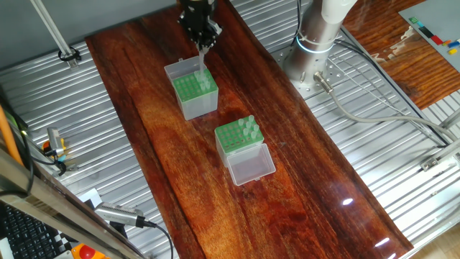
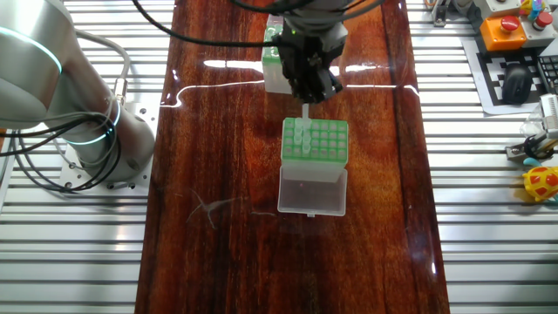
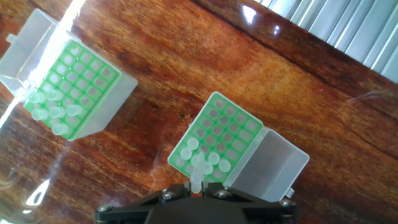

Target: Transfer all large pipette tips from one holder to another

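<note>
Two boxes are on the dark reddish wooden worktop (image 1: 162,173), well apart, both with their lids swung open. One is the small box with a green hole-grid top and pale see-through sides (image 3: 102,109). The other is the slightly bigger box with a green hole-grid top and greyish sides (image 1: 192,101), and its whitish lid (image 2: 312,194) lies flat beside it.

Slender greenish-white translucent tips (image 3: 55,112) cluster in one corner of the see-through box, roughly seven of them. They crowd together, so the exact count is unclear. In the grey-sided box, about six more seated tips (image 3: 214,159) bunch along one edge of the grid.

There is one black two-finger tool (image 2: 307,94), closed narrow around a single held tip (image 2: 305,113), which it pinches at the wide upper end. The tip hangs point-down over the grey-sided box, right above the cluster standing there. From the hand view it lines up with that occupied edge, though whether its point has reached a hole cannot be told.
</note>
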`<state>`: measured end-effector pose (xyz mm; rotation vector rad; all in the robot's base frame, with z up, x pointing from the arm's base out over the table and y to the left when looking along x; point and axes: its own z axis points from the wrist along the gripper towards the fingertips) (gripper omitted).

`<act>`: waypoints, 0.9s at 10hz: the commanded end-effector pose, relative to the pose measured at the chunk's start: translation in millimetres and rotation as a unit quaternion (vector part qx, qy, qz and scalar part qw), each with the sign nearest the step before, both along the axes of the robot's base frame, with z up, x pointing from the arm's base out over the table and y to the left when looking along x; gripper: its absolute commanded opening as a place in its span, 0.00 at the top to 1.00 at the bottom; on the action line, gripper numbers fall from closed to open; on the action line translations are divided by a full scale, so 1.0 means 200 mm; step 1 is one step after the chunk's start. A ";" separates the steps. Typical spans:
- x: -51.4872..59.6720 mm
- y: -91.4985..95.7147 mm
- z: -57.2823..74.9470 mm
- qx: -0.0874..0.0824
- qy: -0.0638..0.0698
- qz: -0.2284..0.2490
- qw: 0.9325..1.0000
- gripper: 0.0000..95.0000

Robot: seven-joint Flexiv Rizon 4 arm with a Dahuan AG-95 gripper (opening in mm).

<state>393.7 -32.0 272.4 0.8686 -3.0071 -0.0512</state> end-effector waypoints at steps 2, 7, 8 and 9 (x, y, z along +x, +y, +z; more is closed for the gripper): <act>0.04 0.02 -0.11 -0.002 0.000 0.001 1.000 0.80; 0.05 0.03 -0.17 0.002 -0.003 0.005 1.000 0.40; 0.05 0.05 -0.18 0.001 -0.003 0.003 1.000 0.40; 0.06 0.06 -0.19 0.003 -0.003 -0.005 1.000 0.40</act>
